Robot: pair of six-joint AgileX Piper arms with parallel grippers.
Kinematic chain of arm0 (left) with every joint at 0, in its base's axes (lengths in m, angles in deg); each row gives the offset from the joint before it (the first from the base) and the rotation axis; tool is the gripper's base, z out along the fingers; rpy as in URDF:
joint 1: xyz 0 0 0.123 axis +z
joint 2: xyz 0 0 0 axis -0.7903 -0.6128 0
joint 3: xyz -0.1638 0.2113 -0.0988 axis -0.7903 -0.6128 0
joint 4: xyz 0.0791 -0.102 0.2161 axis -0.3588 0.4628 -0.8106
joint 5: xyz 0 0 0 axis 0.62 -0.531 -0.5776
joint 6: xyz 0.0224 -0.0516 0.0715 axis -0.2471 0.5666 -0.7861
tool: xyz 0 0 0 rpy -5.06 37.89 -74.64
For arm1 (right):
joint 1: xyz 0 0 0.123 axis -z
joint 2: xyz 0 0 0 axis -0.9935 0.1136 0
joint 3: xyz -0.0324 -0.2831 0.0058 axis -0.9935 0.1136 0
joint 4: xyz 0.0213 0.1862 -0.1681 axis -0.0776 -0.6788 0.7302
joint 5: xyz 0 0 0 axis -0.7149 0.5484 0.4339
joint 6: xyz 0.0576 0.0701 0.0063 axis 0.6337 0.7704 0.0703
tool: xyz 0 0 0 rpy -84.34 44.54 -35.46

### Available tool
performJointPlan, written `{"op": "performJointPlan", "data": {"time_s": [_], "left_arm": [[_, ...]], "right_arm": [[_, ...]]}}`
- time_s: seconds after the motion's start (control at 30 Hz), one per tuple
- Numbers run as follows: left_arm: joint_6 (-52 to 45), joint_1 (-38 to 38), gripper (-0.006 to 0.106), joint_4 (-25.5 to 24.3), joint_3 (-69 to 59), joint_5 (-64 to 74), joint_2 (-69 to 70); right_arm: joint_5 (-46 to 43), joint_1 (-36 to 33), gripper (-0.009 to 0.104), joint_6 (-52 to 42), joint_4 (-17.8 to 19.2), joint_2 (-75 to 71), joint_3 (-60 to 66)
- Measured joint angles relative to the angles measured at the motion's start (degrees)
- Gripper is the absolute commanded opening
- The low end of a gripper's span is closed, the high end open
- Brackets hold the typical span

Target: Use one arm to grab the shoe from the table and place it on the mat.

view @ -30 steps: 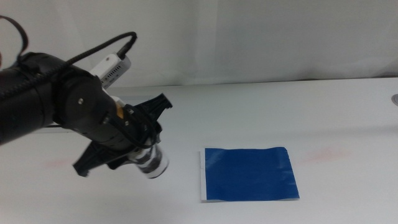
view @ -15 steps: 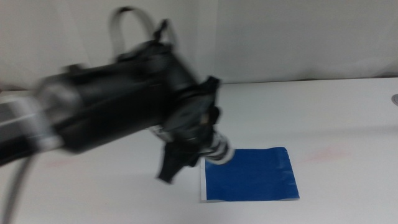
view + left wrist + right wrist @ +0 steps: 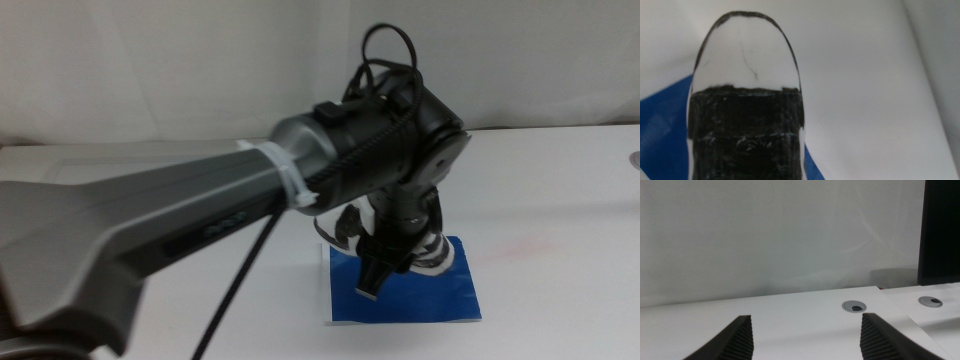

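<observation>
White table [image 3: 560, 180], pale wall behind. Blue mat [image 3: 440, 295] lies flat toward the near edge in the middle view. Left arm [image 3: 200, 215] reaches in across the table, black cable looped over its wrist. Left gripper [image 3: 392, 252] hangs over the mat's far edge, clamped on the shoe [image 3: 745, 115]: white toe, black panel, held clear above the blue. Right gripper [image 3: 805, 335] sits apart, jaws spread with nothing between them, facing two grey grommets [image 3: 854, 306] in the tabletop.
</observation>
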Motion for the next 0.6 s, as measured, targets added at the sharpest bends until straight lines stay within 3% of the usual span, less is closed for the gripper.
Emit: {"op": "performJointPlan", "data": {"time_s": [0.6], "left_arm": [[0.00,0.00,-0.003,2.58,5.20,-1.81,-9.31]], "right_arm": [[0.00,0.00,0.061,0.00,0.00,0.00,0.00]]}}
